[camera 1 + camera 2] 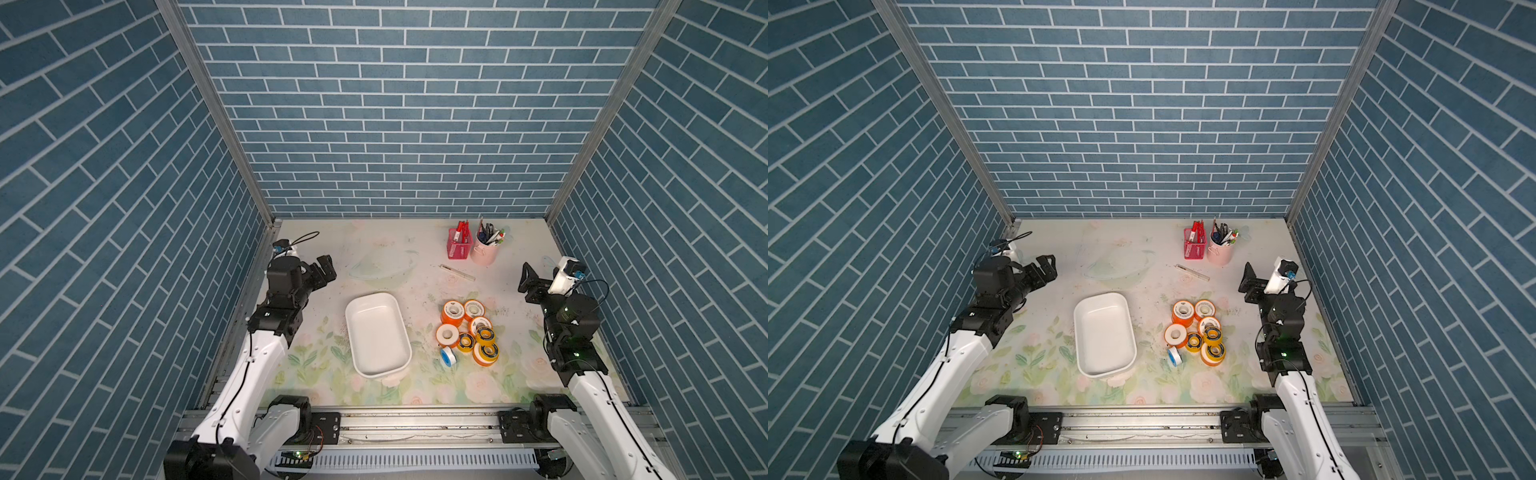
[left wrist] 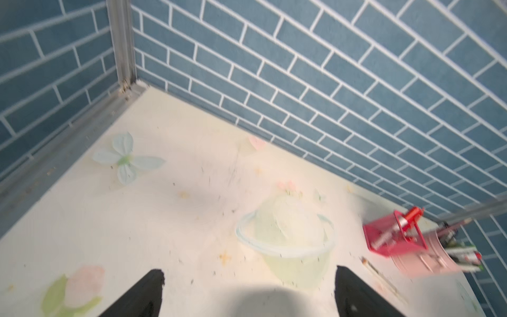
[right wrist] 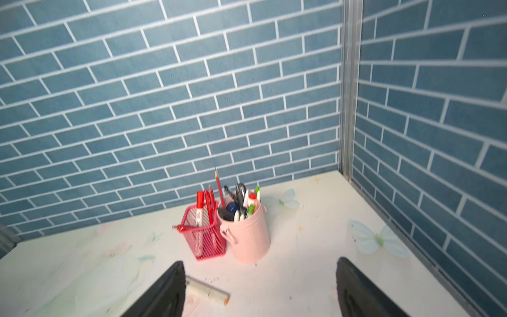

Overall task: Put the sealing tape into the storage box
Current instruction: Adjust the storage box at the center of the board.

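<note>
Nothing is in the box (image 1: 409,353) yet, its floor is bare. All the tape rolls (image 1: 467,332) sit in one tight bunch on the table (image 1: 374,257) just beside the box on the robot's right, several of them touching. The right pincer (image 1: 527,277) hangs off the table near the right wall, jaws apart and empty. It points at the back wall toward the red pen basket (image 1: 459,247) and pink pen cup (image 1: 484,251), not at the rolls. The bunch lies inward of it and nearer the robot's base, well apart, and neither wrist camera shows a roll. The left pincer (image 1: 326,270) is over by the left wall, wide open and empty, with the box between it and the rolls. My read: the step in hand is the reach for the first roll, and the right arm is the obvious one for it. To do it well, tip the wrist down, pull back toward the base and come in from above. Take an outer roll first. The orange one (image 1: 447,333) nearest the box or the small blue one (image 1: 446,354), which looks to be up on edge, seem freest. The middle ones are hemmed in, so a jaw there would shove the neighbours. Keep the jaws wide until they straddle the roll. The blue one may roll if nudged. Then it's a short carry to the box and a low release. A loose pen (image 3: 207,292) lies on the table by the right pincer, so steer clear of it.
</note>
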Controlling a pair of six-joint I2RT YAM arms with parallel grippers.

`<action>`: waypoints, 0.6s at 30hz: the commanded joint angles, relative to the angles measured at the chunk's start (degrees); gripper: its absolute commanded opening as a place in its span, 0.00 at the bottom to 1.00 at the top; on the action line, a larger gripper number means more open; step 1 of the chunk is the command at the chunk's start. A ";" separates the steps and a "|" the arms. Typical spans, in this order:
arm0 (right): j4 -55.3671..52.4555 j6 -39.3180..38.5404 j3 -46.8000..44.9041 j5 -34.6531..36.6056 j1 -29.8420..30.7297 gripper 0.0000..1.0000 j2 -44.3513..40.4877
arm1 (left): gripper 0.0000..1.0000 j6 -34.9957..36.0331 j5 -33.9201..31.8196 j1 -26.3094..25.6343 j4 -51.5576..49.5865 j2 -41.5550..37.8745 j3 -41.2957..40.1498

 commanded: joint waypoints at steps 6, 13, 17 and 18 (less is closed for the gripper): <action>-8.19 4.26 -3.23 -4.27 0.59 0.81 -3.02 | 1.00 -0.04 2.46 -3.53 -9.39 -7.32 -4.29; -6.53 5.50 -4.81 -5.00 0.67 0.81 -1.45 | 0.91 -2.92 -2.45 -10.87 -9.66 -4.05 -5.02; -6.74 5.50 -4.70 -4.95 0.74 0.81 -1.55 | 0.85 -6.05 -7.23 -17.27 -7.83 -2.48 -8.33; -6.80 5.59 -4.82 -4.86 0.73 0.81 -1.60 | 0.84 -7.00 -8.15 -18.94 -7.08 -1.63 -9.54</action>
